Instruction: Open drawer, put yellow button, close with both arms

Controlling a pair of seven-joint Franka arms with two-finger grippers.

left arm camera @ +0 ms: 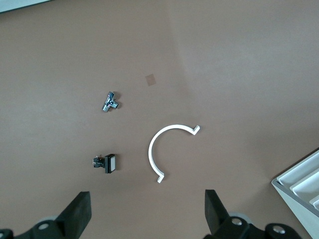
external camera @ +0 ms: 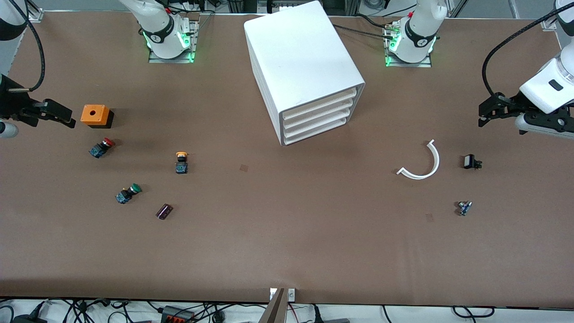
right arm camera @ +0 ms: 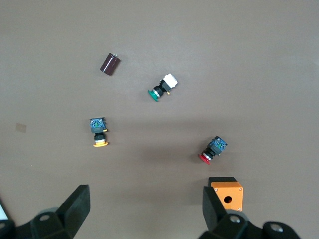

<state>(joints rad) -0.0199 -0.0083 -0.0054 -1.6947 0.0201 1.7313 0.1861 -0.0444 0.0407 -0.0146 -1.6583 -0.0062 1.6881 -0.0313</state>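
The white cabinet [external camera: 305, 67] stands at the table's middle, near the bases. Its top drawer [external camera: 320, 107] is shut, as are the three below it. The yellow button [external camera: 181, 162] lies on its side toward the right arm's end, nearer the camera than the cabinet; it also shows in the right wrist view [right arm camera: 98, 132]. My right gripper [external camera: 56, 115] is open and empty in the air beside the orange box [external camera: 95, 115], and in its own view [right arm camera: 144, 206] nothing is between the fingers. My left gripper [external camera: 482, 115] is open and empty above the left arm's end; its own view [left arm camera: 148, 209] shows only bare table between the fingers.
A red button [external camera: 101, 147], a green button [external camera: 128, 193] and a dark purple cylinder [external camera: 164, 211] lie around the yellow button. A white curved strip [external camera: 421, 161], a small black switch [external camera: 471, 162] and a small metal part [external camera: 464, 207] lie toward the left arm's end.
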